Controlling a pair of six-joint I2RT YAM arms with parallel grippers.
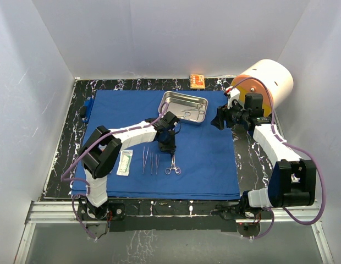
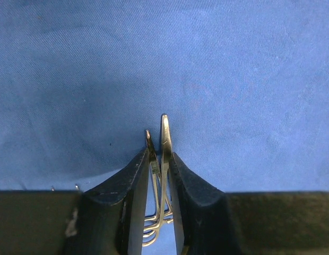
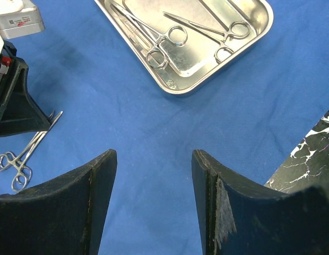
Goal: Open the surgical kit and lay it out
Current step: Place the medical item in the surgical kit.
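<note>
Snagging is the chief hazard here. The left gripper (image 2: 159,155) has its pads against both sides of a hemostat clamp (image 1: 172,165), pinching the blades just short of their tips, while the ring handles rest on the blue cloth wrap (image 1: 206,159). If the fingers part unevenly or lift too soon, a blade could cling to one pad and the clamp would swing, probably onto the row of forceps (image 1: 151,161) just beside it, spoiling the neat line that ends at the clear packet (image 1: 124,163). A low exit might also drag a fold into the cloth.

The right gripper (image 3: 154,155) hangs open and empty over the cloth near the steel tray (image 3: 172,88). Two clamps lie in the tray — thin, flat and on slick metal, so a shallow grab could skate off them or shove the tray itself.
</note>
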